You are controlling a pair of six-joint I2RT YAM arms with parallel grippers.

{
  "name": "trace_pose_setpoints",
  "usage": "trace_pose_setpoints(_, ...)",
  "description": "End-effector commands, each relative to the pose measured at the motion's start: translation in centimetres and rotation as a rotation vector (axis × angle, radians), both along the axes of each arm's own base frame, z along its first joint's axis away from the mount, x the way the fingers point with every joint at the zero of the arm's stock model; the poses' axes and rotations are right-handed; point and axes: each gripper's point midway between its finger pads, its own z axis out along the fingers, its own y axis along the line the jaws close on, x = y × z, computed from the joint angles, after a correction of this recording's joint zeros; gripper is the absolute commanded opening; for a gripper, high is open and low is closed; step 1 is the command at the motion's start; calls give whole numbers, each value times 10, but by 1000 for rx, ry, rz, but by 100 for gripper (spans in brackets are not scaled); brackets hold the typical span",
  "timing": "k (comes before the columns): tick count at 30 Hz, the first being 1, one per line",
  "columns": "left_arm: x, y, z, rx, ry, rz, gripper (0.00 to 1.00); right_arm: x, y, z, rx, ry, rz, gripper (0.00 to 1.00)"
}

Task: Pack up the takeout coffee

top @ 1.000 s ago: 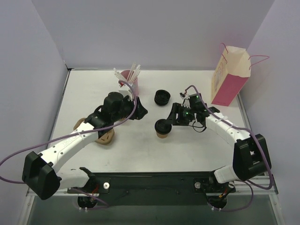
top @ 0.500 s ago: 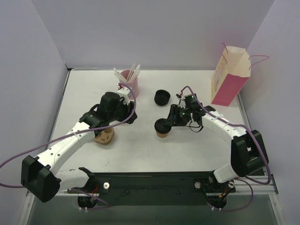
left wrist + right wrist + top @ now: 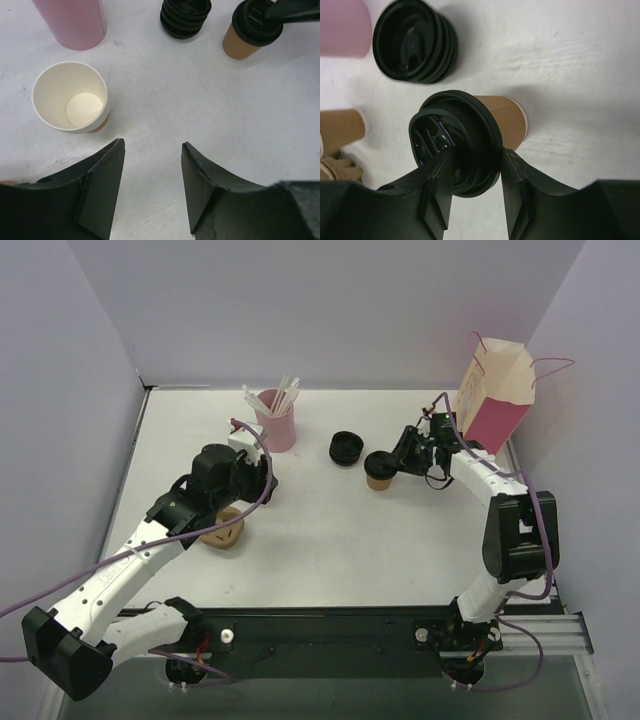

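— Why does the right gripper [image 3: 472, 172] pinch the small brown kraft-paper cup with a round black plastic lid [image 3: 470, 135] at the lid's rim?

— Probably to carry it upright. The jaws are part-closed on the lid. The cup sits between the stack of black plastic lids [image 3: 346, 448] and the pink-and-cream paper bag [image 3: 490, 405], not yet inside. Whether it clears the white table [image 3: 330, 550] is unclear.

— And the left gripper [image 3: 152, 170]?

— Half open and empty, poised beside an open white-lined paper cup [image 3: 70, 97], apparently out of the way.

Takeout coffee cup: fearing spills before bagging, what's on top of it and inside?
A black lid caps the takeout coffee cup, the right tool gripping the lid. That lid hides the contents.
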Motion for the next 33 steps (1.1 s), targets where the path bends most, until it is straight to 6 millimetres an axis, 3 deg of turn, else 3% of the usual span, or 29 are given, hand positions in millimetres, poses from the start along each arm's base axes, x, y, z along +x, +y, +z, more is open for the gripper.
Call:
trace_pose_setpoints(1, 3, 6, 9, -1, -52, 25, 59, 38, -24, -5, 21, -14, -90, 36)
trace_pose_setpoints(2, 3, 7, 10, -4, -53, 29, 59, 50, -26, 1, 40, -37, -100, 36)
trace_pose_setpoints(5, 3, 8, 9, -2, -54, 35, 59, 68, -37, -4, 74, -20, -147, 36)
trace_pose_setpoints(10, 3, 10, 11, 0, -62, 44, 59, 80, -42, -2, 92, -27, -154, 46)
trace_pose_setpoints(12, 4, 10, 11, 1, -61, 44, 59, 82, -44, 5, 90, -45, -155, 51)
trace_pose_setpoints(17, 2, 9, 15, -9, -76, 29, 64, 84, -50, 44, 55, -127, -137, 62)
trace_pose_setpoints(20, 1, 10, 18, -15, -88, 31, 67, 83, -50, 73, 36, -189, -98, 66)
trace_pose_setpoints(26, 0, 10, 21, -16, -103, 25, 89, 62, -52, 153, -51, -368, -28, 68)
trace_pose_setpoints(29, 0, 12, 22, -12, -113, 31, 93, 48, -70, 203, -201, -479, -83, 68)
trace_pose_setpoints(33, -1, 13, 25, -18, -122, 28, 95, 39, -111, 265, -399, -614, -195, 67)
